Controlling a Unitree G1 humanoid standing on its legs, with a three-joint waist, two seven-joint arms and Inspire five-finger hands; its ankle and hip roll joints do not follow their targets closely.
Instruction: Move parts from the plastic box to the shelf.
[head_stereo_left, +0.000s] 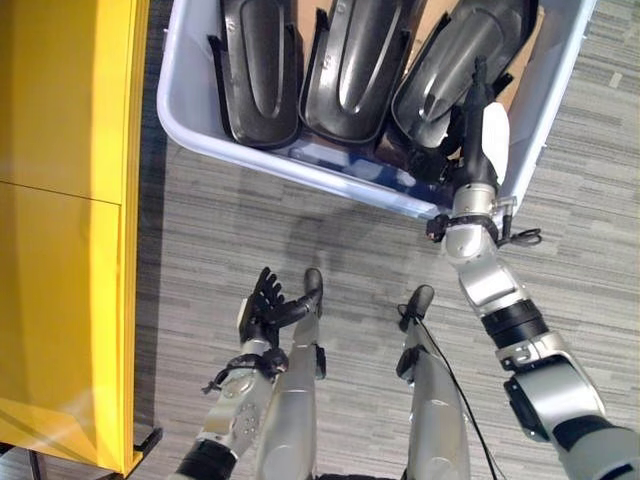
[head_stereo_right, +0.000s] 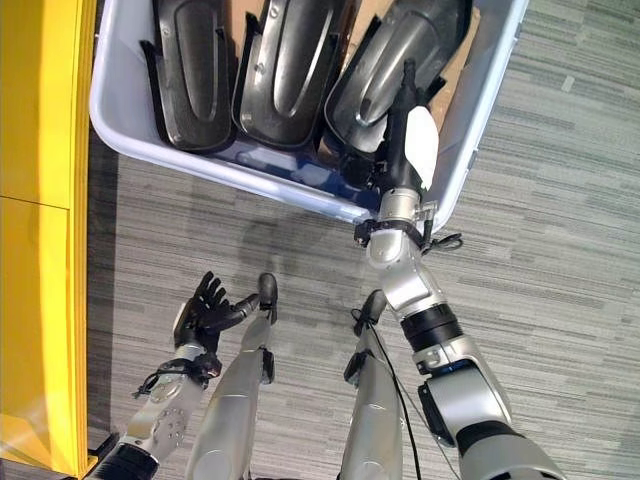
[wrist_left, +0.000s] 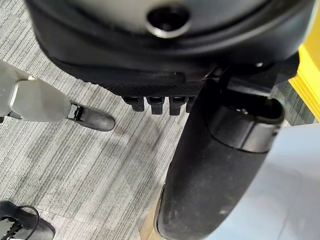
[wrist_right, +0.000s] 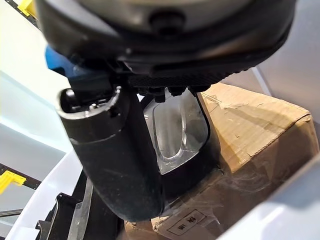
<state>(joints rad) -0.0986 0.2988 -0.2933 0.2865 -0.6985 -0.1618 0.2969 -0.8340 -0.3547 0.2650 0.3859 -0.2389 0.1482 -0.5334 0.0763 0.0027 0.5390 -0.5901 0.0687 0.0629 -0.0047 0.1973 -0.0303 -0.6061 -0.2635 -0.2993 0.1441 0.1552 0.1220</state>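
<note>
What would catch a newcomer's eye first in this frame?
Three glossy black moulded parts standing side by side in a pale plastic box on the grey carpet, with the right hand reaching in over the box's near wall at the rightmost part. Next, the bright yellow shelf along the robot's left. The left hand hangs low with fingers relaxed, holding nothing.

The right arm stretches forward and up, nearly straight, its wrist turned so the white back-of-hand cover faces outward. The right hand (head_stereo_left: 478, 130) points ahead with fingers extended in a line. The left arm hangs low and bent; the left hand (head_stereo_left: 266, 303) has fingers loosely spread, holding nothing.
</note>
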